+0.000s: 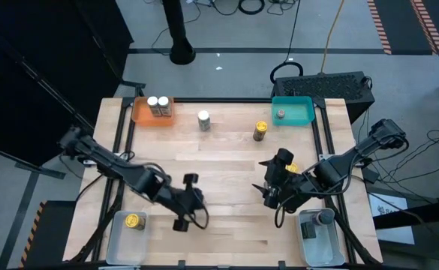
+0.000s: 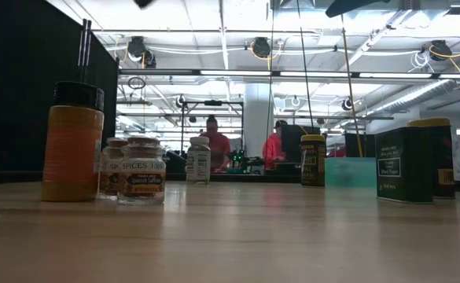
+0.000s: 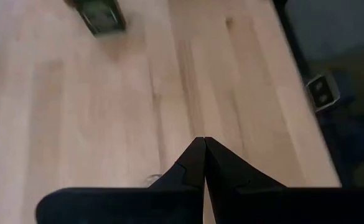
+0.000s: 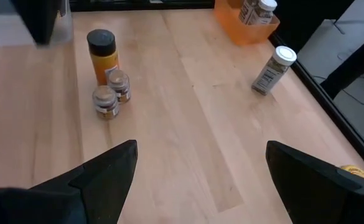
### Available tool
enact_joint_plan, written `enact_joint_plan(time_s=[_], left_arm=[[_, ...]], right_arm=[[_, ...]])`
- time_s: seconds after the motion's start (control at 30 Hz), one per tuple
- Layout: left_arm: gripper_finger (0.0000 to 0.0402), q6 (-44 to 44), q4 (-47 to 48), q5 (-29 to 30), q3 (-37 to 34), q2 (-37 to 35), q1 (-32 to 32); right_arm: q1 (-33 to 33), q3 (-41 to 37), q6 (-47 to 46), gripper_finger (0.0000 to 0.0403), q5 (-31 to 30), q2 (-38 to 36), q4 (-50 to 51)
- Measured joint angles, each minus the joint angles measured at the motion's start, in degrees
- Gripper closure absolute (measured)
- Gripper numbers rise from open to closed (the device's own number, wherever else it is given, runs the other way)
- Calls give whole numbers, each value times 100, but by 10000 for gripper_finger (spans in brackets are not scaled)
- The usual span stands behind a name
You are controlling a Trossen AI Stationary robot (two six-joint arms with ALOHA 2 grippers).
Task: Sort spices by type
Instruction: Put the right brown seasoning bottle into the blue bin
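Observation:
Spice jars stand about the table. A white-topped jar (image 1: 203, 120) and a yellow-lidded jar (image 1: 260, 131) stand in the open at the far side. Two white-topped jars (image 1: 157, 106) sit in the orange tray (image 1: 140, 114), and a grey-lidded one (image 1: 280, 114) sits in the teal tray (image 1: 302, 110). An orange jar with a black lid (image 4: 102, 56) and two small brownish jars (image 4: 111, 94) stand together left of centre. My left gripper (image 3: 204, 142) is shut and empty above bare wood. My right gripper (image 4: 200, 155) hangs open and empty right of centre, facing those jars.
Two clear trays sit at the near corners, the left (image 1: 116, 244) with a yellow-lidded jar (image 1: 134, 221), the right (image 1: 320, 247) with a grey-lidded one (image 1: 324, 217). A dark green tin and a yellow-lidded jar stand right of centre. The table's middle is bare wood. People show far behind the table.

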State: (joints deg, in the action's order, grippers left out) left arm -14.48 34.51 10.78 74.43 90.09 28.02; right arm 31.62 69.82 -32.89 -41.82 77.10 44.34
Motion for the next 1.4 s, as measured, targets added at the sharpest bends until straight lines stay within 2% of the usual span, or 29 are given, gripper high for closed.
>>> enact_joint_plan(time_s=[0.1, 0.3, 0.5, 0.6, 0.73, 0.87, 1.07, 1.17, 1.4], left_arm=[[389, 6, 96, -256, 0, 466, -20], [389, 461, 139, -1352, -4, 1153, -321], [389, 1058, 162, -1441, 5, 1248, -498], [381, 1304, 288, -1428, 147, 1248, -540], [339, 1528, 610, -1429, 264, 1243, -569], [264, 1490, 1012, -1419, 264, 1243, -589], [165, 1653, 888, -1029, 264, 1243, -654], [143, 1637, 946, -1097, 264, 1243, -812], [139, 1733, 974, -1362, 140, 1243, -1048]], right_arm=[[0, 0, 147, 64, -2, -2, 2], [28, 0, 55, 64, -56, -106, 269], [369, 0, -563, 64, -741, -286, 879], [484, 0, -703, 64, -793, -286, 920], [564, 0, -875, 64, -790, -286, 916], [566, 0, -984, 64, -785, -286, 914], [564, 0, -998, 64, -785, -286, 914], [564, 0, -999, 64, -785, -286, 909], [564, 0, -998, 64, -785, -286, 909]])
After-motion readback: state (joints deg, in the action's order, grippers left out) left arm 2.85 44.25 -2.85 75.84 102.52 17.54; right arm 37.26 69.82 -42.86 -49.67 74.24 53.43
